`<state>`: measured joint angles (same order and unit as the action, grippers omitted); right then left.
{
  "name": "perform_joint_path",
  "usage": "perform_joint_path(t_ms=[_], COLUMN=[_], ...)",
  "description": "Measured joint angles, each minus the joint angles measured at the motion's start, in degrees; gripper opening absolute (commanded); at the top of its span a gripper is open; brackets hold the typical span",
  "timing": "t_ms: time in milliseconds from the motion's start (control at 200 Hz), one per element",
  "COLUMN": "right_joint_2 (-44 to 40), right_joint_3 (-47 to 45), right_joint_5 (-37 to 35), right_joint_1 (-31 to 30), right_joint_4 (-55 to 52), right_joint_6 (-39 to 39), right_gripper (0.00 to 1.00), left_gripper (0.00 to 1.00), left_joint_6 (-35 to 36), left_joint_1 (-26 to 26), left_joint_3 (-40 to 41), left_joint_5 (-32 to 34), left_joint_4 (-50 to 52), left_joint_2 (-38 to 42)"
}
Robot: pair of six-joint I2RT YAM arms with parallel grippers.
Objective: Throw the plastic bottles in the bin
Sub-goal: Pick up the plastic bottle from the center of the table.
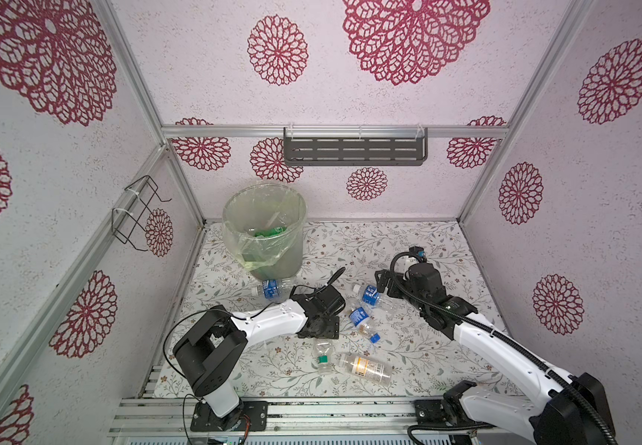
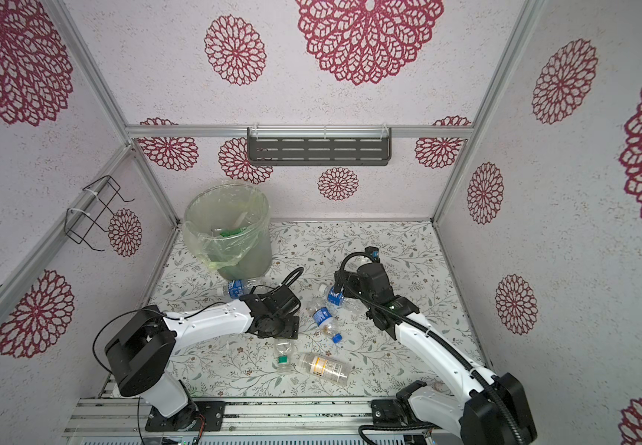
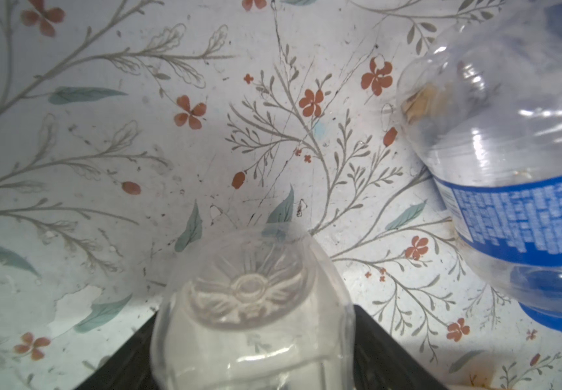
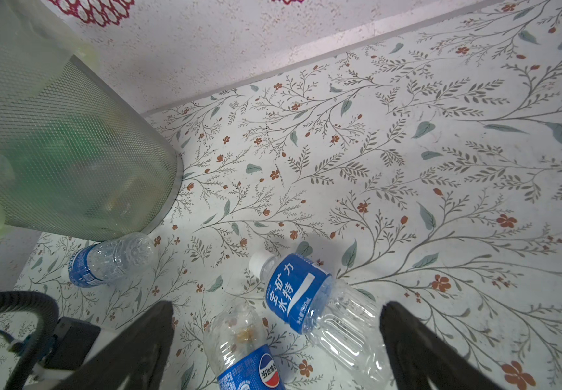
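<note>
- bottle with green cap [image 1: 322,348] lies front centre on worktop [image 1: 408,246], left gripper [image 3: 252,317] jaws either side of its base; can't tell if clamped.
- white-cap bottle [image 4: 296,293] and pepsi bottle [image 4: 239,354] lie mid worktop, right gripper [image 1: 383,287] wide, empty, just over them.
- blue-label bottle [image 1: 273,288] just beside bin [image 1: 292,254], back left; green bottle [image 1: 271,232] inside.
- yellow-label bottle [image 1: 365,368] near front.

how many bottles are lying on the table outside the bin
5: blue-labelled bottle at the bin; white-capped bottle and blue-capped bottle mid-table; green-capped bottle and yellow-labelled bottle in front. Others may be hidden.
</note>
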<state>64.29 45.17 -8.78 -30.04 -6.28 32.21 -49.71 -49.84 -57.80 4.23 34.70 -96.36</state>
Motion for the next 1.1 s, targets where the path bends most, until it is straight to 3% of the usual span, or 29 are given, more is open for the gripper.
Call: perform_joint_path(t_ms=[260,640,1101], right_joint_2=[0.0,0.0,0.3], right_joint_3=[0.0,0.0,0.0], right_joint_5=[0.0,0.0,0.1], right_joint_1=[0.2,0.3,0.3], right_joint_4=[0.0,0.0,0.0], right_joint_6=[0.0,0.4,0.9], right_gripper=[0.99,0.99,0.99], left_gripper=[0.70,0.66,0.60], left_joint_6=[0.0,1.3,3.0], left_joint_1=[0.0,0.1,5.3], left_joint_3=[0.0,0.0,0.7], left_joint_5=[-0.3,1.2,1.8], left_joint_4=[-1.2,-0.4,-0.6], left_joint_2=[-1.2,-1.3,7.1])
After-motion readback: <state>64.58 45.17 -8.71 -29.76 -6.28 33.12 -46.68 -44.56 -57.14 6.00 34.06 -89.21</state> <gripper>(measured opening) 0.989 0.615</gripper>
